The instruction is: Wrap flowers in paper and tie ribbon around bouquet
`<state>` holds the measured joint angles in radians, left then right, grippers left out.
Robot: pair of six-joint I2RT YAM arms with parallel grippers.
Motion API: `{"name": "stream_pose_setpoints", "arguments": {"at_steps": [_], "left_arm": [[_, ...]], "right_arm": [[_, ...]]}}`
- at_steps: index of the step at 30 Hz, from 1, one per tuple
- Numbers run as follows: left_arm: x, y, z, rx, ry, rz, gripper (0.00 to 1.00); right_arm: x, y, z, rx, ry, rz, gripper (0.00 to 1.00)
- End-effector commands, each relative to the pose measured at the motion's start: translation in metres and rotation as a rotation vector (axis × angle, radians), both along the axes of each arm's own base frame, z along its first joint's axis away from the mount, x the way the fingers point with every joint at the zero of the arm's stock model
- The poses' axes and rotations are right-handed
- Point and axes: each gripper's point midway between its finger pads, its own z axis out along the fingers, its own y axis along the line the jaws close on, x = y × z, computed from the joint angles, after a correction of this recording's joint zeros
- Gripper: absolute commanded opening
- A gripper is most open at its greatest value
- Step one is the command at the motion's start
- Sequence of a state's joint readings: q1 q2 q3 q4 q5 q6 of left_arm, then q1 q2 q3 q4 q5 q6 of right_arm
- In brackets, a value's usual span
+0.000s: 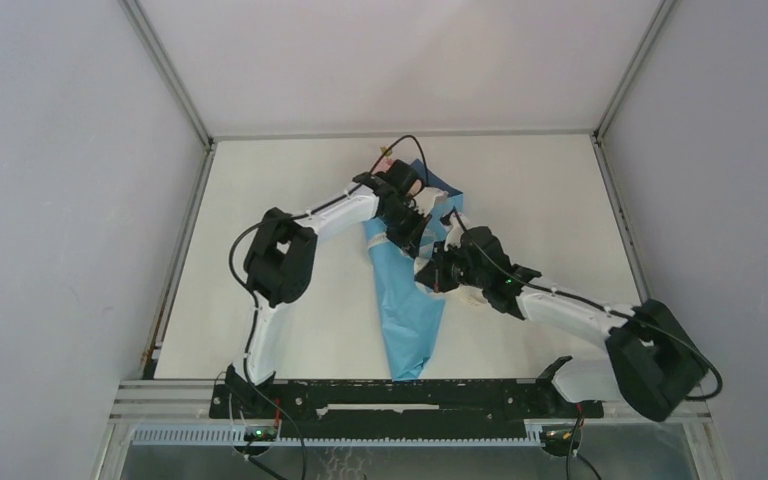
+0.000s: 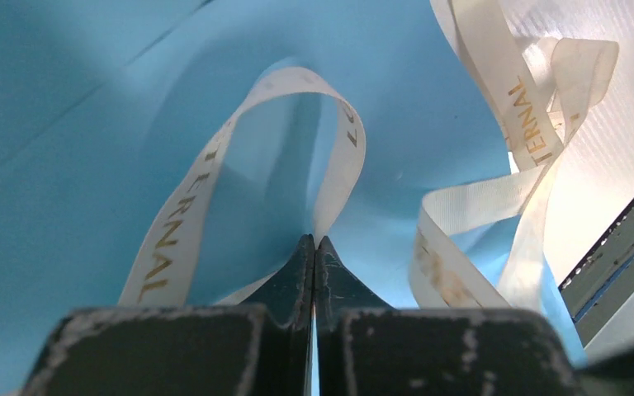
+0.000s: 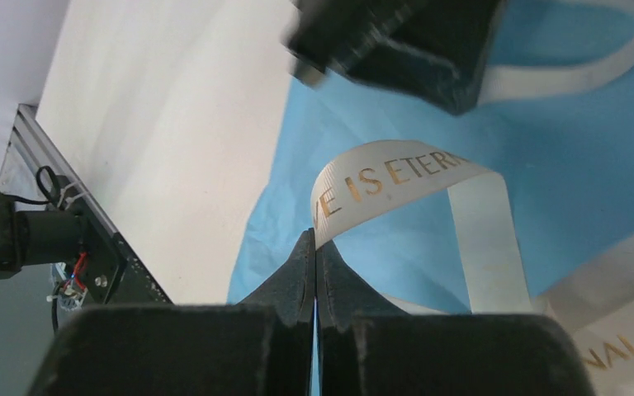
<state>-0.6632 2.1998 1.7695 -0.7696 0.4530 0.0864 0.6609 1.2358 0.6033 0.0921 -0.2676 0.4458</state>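
Observation:
The bouquet (image 1: 407, 300) is a slim blue paper cone lying along the table, narrow end toward me. A bit of the pink flowers (image 1: 384, 156) peeks from its far wide end. My left gripper (image 1: 412, 228) hovers over the upper cone. In the left wrist view it (image 2: 314, 241) is shut on a loop of the cream ribbon (image 2: 177, 223) over the paper (image 2: 66, 165). My right gripper (image 1: 434, 270) is just right of the cone's middle. In the right wrist view it (image 3: 314, 235) is shut on another ribbon (image 3: 380, 177) loop with gold lettering.
The white table (image 1: 290, 180) stretches to either side of the cone, walled left, right and behind. A black rail (image 1: 390, 395) with the arm bases runs along the near edge. The left gripper's dark body (image 3: 404, 37) hangs close above the right gripper.

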Motion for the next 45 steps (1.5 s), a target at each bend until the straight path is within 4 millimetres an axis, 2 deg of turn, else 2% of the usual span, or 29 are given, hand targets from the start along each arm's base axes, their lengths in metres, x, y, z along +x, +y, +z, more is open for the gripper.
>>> {"name": "stream_pose_setpoints", "arguments": {"at_steps": [1,5,7,11,13,17,21,23,25,27,30,35,39,45], "left_arm": [[0.013,0.009,0.062,-0.085,-0.08,0.015,0.0],[0.013,0.032,0.08,-0.058,-0.102,0.027,0.0],[0.012,0.048,0.091,-0.03,-0.131,0.023,0.0],[-0.003,0.085,0.112,0.05,-0.214,-0.048,0.0],[-0.02,0.102,0.124,0.082,-0.246,-0.122,0.0],[-0.081,0.119,0.146,0.089,-0.242,-0.379,0.0],[-0.142,0.105,0.153,0.091,-0.235,-0.699,0.0],[-0.157,0.088,0.158,0.089,-0.261,-0.792,0.0],[-0.163,0.068,0.166,0.073,-0.292,-0.855,0.0],[-0.159,0.048,0.173,0.043,-0.341,-0.907,0.0],[-0.14,0.019,0.174,-0.001,-0.391,-0.917,0.0],[-0.113,-0.017,0.156,-0.076,-0.322,-0.839,0.0],[-0.099,-0.028,0.153,-0.121,-0.298,-0.805,0.0],[-0.094,-0.021,0.145,-0.154,-0.246,-0.781,0.0]], "right_arm": [[0.019,0.018,-0.002,0.07,0.003,-0.016,0.0],[0.037,0.005,-0.034,0.032,0.116,-0.117,0.0],[0.045,0.001,-0.043,0.03,0.15,-0.151,0.0],[0.062,0.006,-0.044,0.065,0.176,-0.15,0.0],[0.067,0.014,-0.037,0.087,0.163,-0.122,0.0],[0.079,0.022,-0.03,0.098,0.154,-0.103,0.0],[0.089,0.028,-0.021,0.153,0.162,-0.076,0.0],[0.096,0.03,-0.015,0.187,0.167,-0.065,0.0],[0.103,0.029,-0.01,0.197,0.166,-0.065,0.05],[0.107,0.03,-0.009,0.193,0.167,-0.066,0.17],[0.105,0.03,-0.01,0.199,0.182,-0.05,0.34],[0.099,0.027,0.012,0.259,0.181,0.011,0.45],[0.105,0.012,0.018,0.276,0.19,-0.001,0.49],[0.102,-0.005,0.034,0.301,0.197,0.012,0.52]]}}
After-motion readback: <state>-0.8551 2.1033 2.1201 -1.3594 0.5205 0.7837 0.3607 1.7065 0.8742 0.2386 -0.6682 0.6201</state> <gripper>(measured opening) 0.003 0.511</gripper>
